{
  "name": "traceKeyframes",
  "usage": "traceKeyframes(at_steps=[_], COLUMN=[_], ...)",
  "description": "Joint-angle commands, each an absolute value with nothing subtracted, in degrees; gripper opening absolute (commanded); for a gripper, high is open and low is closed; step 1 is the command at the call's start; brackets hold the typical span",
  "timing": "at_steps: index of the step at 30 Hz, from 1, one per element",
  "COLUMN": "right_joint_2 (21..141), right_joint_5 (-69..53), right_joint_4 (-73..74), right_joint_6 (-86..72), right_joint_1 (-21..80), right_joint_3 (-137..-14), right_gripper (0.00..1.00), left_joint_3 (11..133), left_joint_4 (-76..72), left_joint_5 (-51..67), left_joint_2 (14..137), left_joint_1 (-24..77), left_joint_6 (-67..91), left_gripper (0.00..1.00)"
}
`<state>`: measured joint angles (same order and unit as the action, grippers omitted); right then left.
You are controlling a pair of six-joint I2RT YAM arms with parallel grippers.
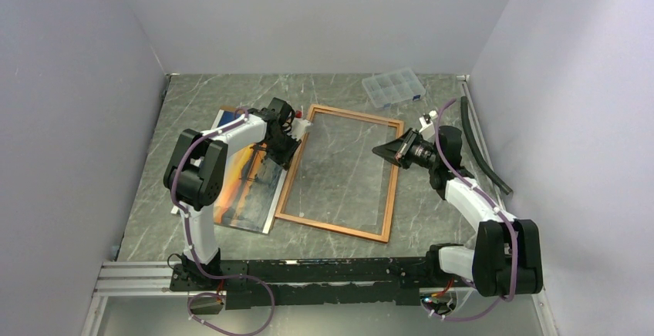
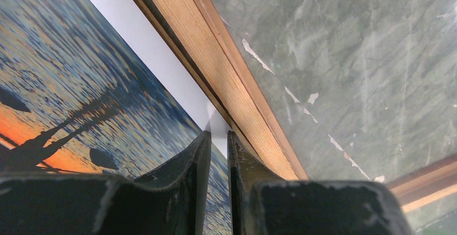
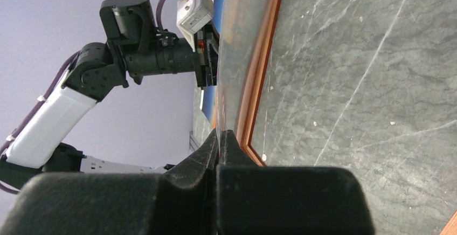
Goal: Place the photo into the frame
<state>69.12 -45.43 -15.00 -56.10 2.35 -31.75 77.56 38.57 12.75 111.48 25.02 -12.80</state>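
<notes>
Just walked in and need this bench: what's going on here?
They are framing a picture. The thin reddish-brown wooden frame lies flat mid-table, empty. The glossy sunset print lies beside it, on the left. The left claw has its fingers nearly together around the print's white edge; whether it grips is unclear. The right claw, shut, holds a clear pane by its edge, tilted up above the frame.

Counts in the scene. You see two arms, the left arm (image 1: 202,174) and the right arm (image 1: 470,193). Each ends in one gripper, so you count two: the left gripper (image 2: 218,133) and the right gripper (image 3: 218,132), with two fingers apiece. On the one table (image 1: 432,220) you count one photo (image 1: 247,197), one frame (image 1: 333,228), one clear compartment box (image 1: 394,88) and one black strip (image 1: 480,155).
</notes>
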Motion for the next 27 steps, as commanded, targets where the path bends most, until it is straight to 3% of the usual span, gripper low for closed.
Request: traceKeyframes(at_steps=[1,18,27], right_joint_2=[67.8,71.8,70.5], right_joint_5=[-44.9,-43.2,-46.9], right_joint_4=[-16.1,-13.9,-23.4], right_joint_6=[-53.6,-49.0,-56.4], right_joint_1=[2.4,1.4,1.2], right_joint_3=[-33.5,-35.9,-32.8], right_gripper=[0.00,0.00,0.00], left_joint_3=[77.0,78.1,78.7], left_joint_4=[38.2,39.0,39.4], left_joint_5=[14.1,14.4,14.5], left_joint_2=[111.4,111.9,112.2], left_joint_1=[25.5,25.6,25.7], left_joint_6=[-13.3,-13.5,-13.7], left_gripper=[0.23,0.20,0.19])
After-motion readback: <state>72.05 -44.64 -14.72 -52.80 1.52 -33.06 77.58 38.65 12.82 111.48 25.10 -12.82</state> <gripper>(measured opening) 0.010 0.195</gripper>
